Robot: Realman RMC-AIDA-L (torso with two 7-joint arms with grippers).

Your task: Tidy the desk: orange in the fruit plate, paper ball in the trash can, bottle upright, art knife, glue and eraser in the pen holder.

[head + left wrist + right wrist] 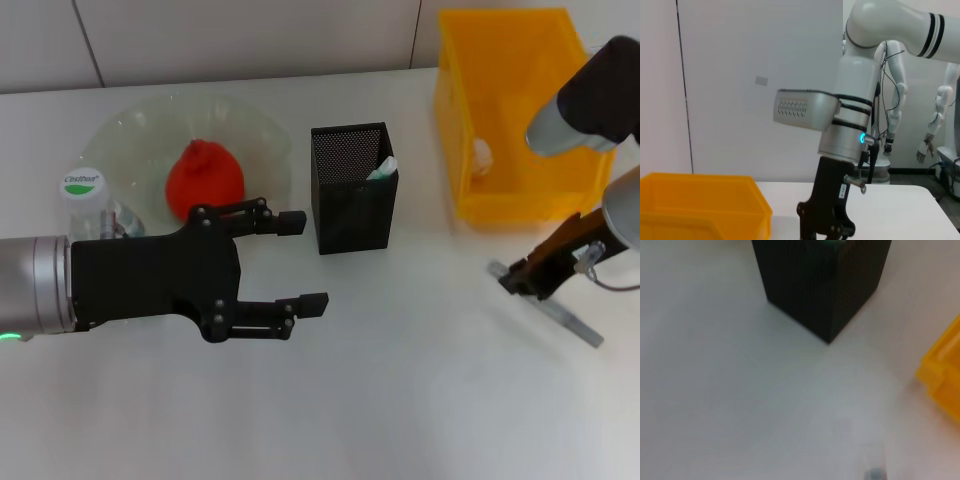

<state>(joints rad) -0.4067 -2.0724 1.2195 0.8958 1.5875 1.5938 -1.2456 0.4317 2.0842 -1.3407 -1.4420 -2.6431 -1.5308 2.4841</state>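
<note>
White desk point(400, 400) | left claw point(305, 262) spread | right claw point(515, 275) over art knife point(560, 315), grip unclear

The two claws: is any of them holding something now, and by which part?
Left claw is open and holds nothing. Right claw is low over the art knife near one end; a hold cannot be told.

The right gripper's point(515, 275) fingertips are visible at the art knife. The bin point(520, 120) is partly hidden by the right arm.
</note>
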